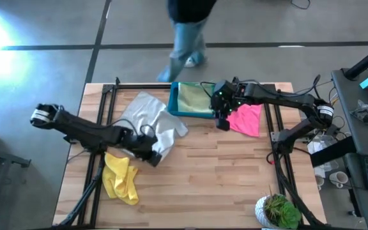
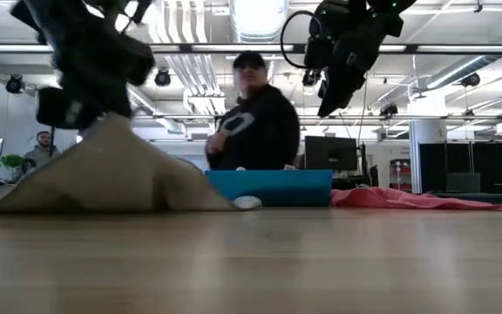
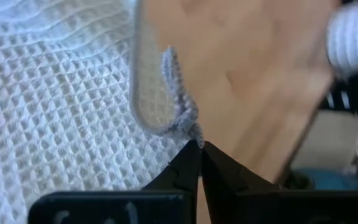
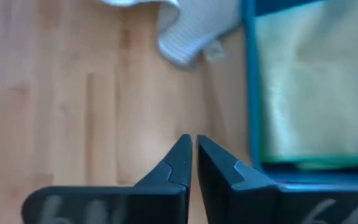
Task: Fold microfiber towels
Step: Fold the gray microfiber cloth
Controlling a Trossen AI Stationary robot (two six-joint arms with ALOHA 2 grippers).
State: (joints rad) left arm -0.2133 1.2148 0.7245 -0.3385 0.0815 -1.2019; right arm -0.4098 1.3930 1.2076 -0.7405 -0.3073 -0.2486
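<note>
Open wooden table top (image 1: 216,172) is found from the centre toward 5 o'clock. At 12 o'clock passage is blocked by the blue rectangular plastic bin (image 1: 173,102). The rumpled light grey waffle-weave towel (image 1: 151,121) is spread at 10 o'clock, the crumpled yellow towel (image 1: 121,179) at 8 o'clock, the pink towel (image 1: 246,119) at 2 o'clock. A potted green plant (image 1: 277,211) is stood at 5 o'clock.

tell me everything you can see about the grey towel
The grey towel is a light, waffle-textured cloth with a stitched hem, lying crumpled on the wooden table next to the blue bin. The left gripper, shut, pinches its near corner and lifts it into a tent in the low view.
</note>
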